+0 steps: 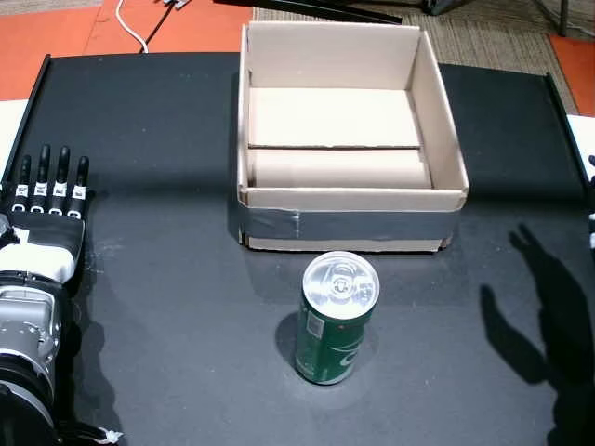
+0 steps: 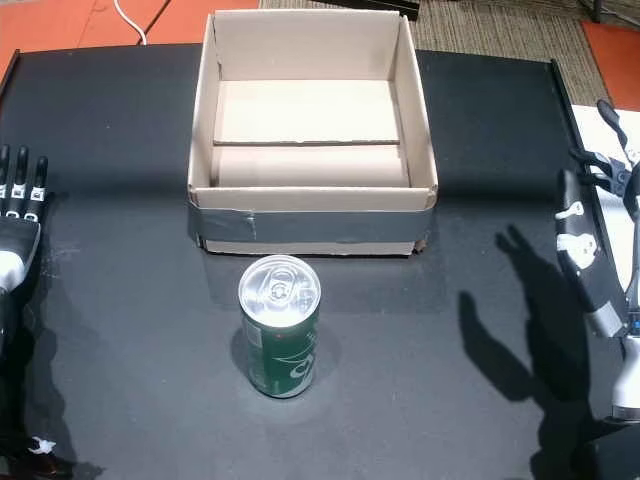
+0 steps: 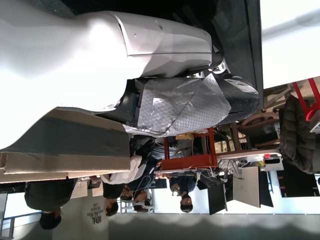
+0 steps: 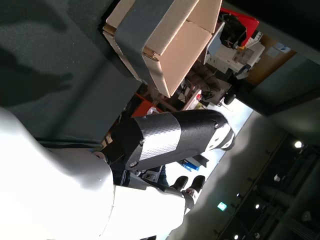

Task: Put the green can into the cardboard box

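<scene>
The green can [image 1: 337, 321] [image 2: 281, 327] stands upright on the black table, just in front of the cardboard box [image 1: 351, 197] [image 2: 312, 200], which is open on top with nothing in it. My left hand [image 1: 45, 209] [image 2: 17, 210] rests flat at the table's left edge, fingers straight and apart, far from the can. At the right edge my right hand [image 2: 590, 240] hovers with fingers spread, holding nothing; it casts a hand-shaped shadow. The right wrist view shows a thumb [image 4: 175, 135] and the box corner [image 4: 160, 37]. Part of my left hand shows in the left wrist view.
The black table [image 1: 167, 279] has raised rims on the left and right. Orange floor and a white cable [image 1: 130, 28] lie behind it. People stand in the room background in the left wrist view.
</scene>
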Controlling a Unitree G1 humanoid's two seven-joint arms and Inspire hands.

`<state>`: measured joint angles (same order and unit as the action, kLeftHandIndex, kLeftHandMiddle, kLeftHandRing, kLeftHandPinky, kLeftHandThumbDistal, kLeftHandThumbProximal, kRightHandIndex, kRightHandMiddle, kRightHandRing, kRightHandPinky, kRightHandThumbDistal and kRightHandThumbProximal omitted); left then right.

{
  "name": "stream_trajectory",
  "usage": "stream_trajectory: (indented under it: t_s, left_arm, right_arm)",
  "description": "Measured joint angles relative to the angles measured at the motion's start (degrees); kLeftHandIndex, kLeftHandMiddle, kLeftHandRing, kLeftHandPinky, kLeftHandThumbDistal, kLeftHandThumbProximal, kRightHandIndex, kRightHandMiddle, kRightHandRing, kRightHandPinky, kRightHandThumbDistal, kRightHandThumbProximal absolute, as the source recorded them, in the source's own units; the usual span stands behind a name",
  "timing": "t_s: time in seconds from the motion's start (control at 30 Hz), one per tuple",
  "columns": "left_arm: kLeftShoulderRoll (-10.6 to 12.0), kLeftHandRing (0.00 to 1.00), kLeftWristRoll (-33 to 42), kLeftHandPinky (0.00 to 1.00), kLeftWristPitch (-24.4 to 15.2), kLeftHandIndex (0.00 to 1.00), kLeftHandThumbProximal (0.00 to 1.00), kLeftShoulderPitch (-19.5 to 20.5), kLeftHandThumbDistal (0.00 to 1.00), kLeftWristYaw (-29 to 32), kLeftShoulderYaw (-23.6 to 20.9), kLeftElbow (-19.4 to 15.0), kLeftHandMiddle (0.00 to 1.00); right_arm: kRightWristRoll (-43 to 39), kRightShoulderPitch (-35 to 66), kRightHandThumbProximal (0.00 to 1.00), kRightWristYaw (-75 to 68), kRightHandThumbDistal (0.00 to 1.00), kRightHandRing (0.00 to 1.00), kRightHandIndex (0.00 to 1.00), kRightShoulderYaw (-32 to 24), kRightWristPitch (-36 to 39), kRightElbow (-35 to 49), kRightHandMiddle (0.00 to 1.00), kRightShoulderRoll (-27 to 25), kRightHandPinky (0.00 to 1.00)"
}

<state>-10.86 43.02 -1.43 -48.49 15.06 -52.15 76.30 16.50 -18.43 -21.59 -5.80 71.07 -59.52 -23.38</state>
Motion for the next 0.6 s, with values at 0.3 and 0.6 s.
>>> stream_trajectory:
  t_s: [0.3, 0.6]
  left_arm:
    - [0.01, 0.78, 0.03, 0.91, 0.0, 0.71, 1.0, 0.0, 0.0, 0.07, -0.08, 0.0, 0.7]
    - [0.01, 0.78, 0.03, 0.91, 0.0, 0.72, 1.0, -0.01, 0.0, 0.0, -0.07, 0.0, 0.71]
  right_arm:
    - [-11.73, 0.06, 0.58, 27.91, 1.0, 0.91, 0.76, 4.11, -3.75, -0.74, 0.85, -3.21, 0.98]
    - [-19.9, 1.1, 0.55, 55.85, 1.0, 0.89, 0.75, 7.16, -16.98, 6.25, 0.85, -7.91, 0.96]
